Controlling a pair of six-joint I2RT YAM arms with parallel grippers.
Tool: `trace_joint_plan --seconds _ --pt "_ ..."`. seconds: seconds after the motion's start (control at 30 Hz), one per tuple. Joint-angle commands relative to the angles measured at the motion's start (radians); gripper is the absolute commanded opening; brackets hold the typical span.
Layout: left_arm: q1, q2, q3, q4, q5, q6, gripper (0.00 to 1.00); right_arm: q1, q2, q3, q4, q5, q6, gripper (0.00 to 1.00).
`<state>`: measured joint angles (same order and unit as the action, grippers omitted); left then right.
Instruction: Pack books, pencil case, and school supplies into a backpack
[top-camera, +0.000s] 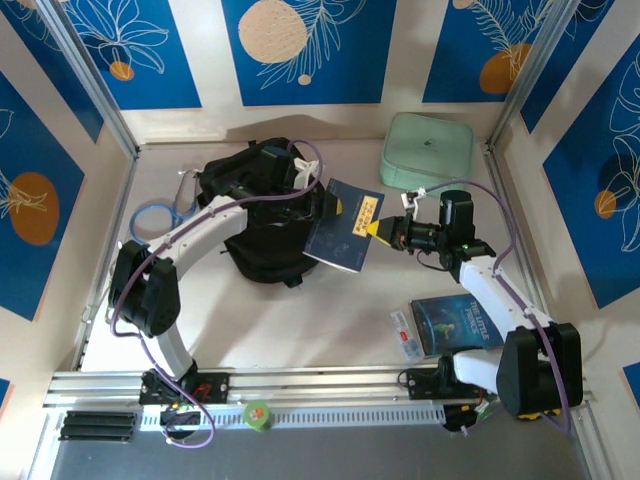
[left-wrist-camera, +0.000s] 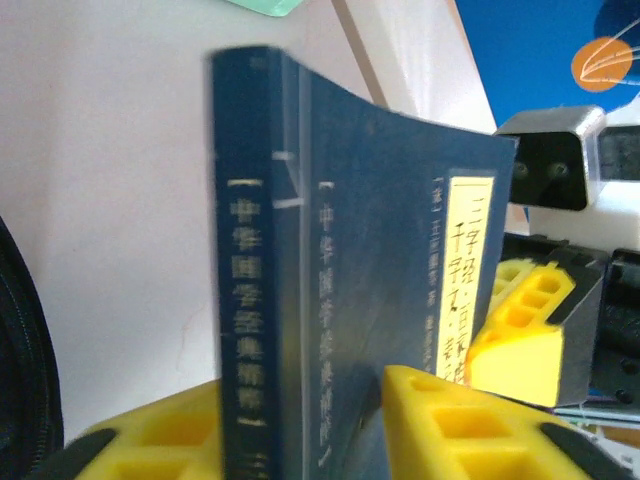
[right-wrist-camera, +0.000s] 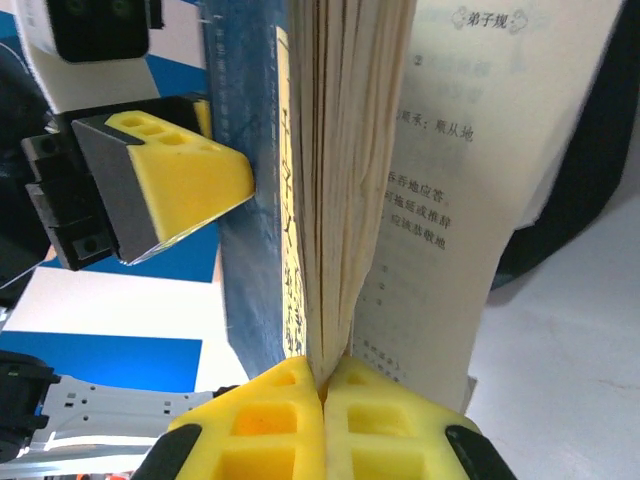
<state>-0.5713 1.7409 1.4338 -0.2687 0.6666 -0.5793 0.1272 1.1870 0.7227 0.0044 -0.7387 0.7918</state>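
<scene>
Mid-frame, right tool (right-wrist-camera: 322, 385) is pinching navy book (top-camera: 338, 245) pages tight; left tool (left-wrist-camera: 300, 420) is straddling its spine, grip unclear, likely a handover toward backpack (top-camera: 255, 245).

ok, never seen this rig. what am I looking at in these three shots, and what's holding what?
A left arm and a right arm are bolted at the near edge of a table. The wide picture is from a fixed camera above and behind them; the other two come from cameras on the wrists, each looking past its own end effector. On the table lie a black backpack, a mint-green pouch, a blue book and, beside it, a small clear pack of school supplies. Both arms hold one navy book at the backpack's edge: the right end effector is pinched shut on its page edges, the left end effector clamps it near the spine.
</scene>
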Motion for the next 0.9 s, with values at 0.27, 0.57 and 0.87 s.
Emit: trace_joint_plan --seconds 0.27,0.57,0.87 --pt "0.024 -0.151 -0.141 0.186 -0.134 -0.096 0.00 0.046 -0.026 -0.001 -0.042 0.209 0.065 0.59" --pt "0.089 -0.208 -0.220 0.391 -0.316 -0.384 0.00 0.215 0.028 -0.023 0.158 0.313 0.371 0.79" --pt "0.117 -0.227 -0.297 0.565 -0.401 -0.618 0.00 0.331 0.190 0.002 0.441 0.373 0.701 0.84"
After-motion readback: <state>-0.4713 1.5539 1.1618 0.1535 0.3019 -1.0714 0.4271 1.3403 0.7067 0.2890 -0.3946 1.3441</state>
